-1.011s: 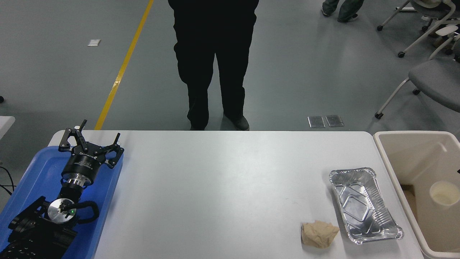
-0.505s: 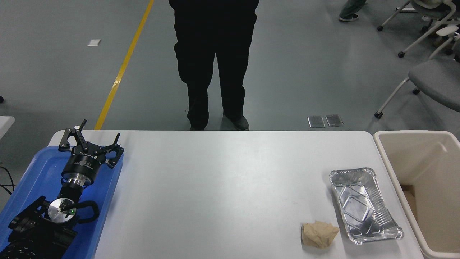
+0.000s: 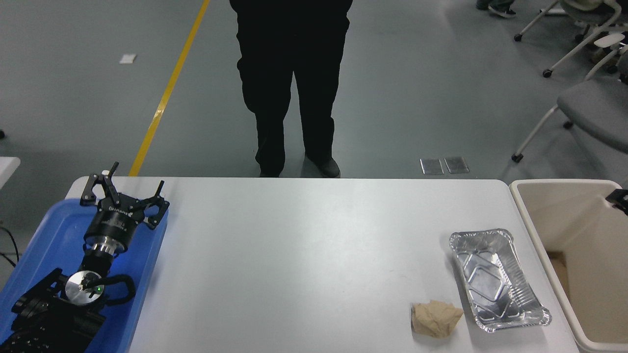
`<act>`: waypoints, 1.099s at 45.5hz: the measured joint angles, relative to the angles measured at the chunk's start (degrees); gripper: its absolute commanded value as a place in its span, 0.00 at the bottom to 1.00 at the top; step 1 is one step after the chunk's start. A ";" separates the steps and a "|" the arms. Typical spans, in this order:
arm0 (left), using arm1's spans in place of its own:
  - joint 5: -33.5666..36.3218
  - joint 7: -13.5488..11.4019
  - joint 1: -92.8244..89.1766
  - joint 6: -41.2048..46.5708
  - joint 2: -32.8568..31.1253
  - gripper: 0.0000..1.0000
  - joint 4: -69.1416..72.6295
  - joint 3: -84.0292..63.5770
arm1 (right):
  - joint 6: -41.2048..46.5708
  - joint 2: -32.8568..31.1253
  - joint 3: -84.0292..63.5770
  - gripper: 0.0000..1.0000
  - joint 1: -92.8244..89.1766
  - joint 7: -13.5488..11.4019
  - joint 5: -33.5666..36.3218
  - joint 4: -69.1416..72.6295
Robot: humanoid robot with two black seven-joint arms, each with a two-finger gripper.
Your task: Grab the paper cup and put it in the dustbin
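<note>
- Fingers of my left gripper [image 3: 125,192] are spread wide and hold nothing; that arm is parked over the blue tray [image 3: 44,235], out of the working area.
- Only a small black part of my right gripper [image 3: 619,200] shows at the right edge, above the dustbin [image 3: 549,186]. I cannot tell its fingers.
- I see no paper cup on the table [image 3: 304,255] or in the visible part of the bin. I judge it lies inside, hidden.
- Brown paper wad [image 3: 435,318] and foil tray [image 3: 498,279] sit near the bin.
</note>
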 measured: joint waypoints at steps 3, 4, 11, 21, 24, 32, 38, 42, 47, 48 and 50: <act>-0.01 0.00 -0.03 0.00 -0.01 0.99 0.02 0.02 | 1.40 0.84 -2.39 1.00 4.54 0.00 -0.03 3.84; 0.00 0.00 -0.03 0.00 0.00 0.99 0.02 0.03 | 2.00 1.10 -2.89 1.00 5.46 -0.03 -0.04 4.62; -0.01 0.00 -0.05 0.00 0.00 0.99 0.01 0.04 | 11.39 4.25 -6.82 1.00 15.71 -0.01 -0.02 11.03; 0.00 0.00 -0.01 0.00 0.00 0.99 0.01 0.05 | 28.25 12.20 -8.81 1.00 27.36 -0.04 0.08 14.94; 0.00 0.00 0.01 0.00 0.00 0.99 0.02 0.05 | 32.07 15.08 -8.65 1.00 30.19 -0.03 0.29 15.88; 0.00 0.00 0.02 0.00 -0.01 0.99 0.04 0.05 | 38.02 20.49 -7.45 1.00 35.99 0.04 0.64 18.35; -0.01 -0.01 0.02 0.00 -0.01 0.99 0.05 0.02 | 42.13 23.41 -7.29 1.00 40.17 0.04 0.69 19.51; -0.01 -0.01 0.02 0.00 -0.01 0.99 0.05 -0.01 | 44.31 24.69 -7.28 1.00 42.44 0.06 0.70 19.94; 0.00 -0.01 0.02 0.00 -0.01 0.99 0.05 -0.02 | 46.48 25.78 -7.03 1.00 44.84 0.07 0.71 20.32; 0.00 -0.01 0.02 0.00 -0.01 0.99 0.05 -0.02 | 46.74 25.91 -6.95 1.00 45.17 0.07 0.71 20.39; 0.00 -0.01 0.02 0.00 -0.01 0.99 0.05 -0.02 | 47.30 26.19 -6.84 1.00 45.90 0.07 0.70 20.47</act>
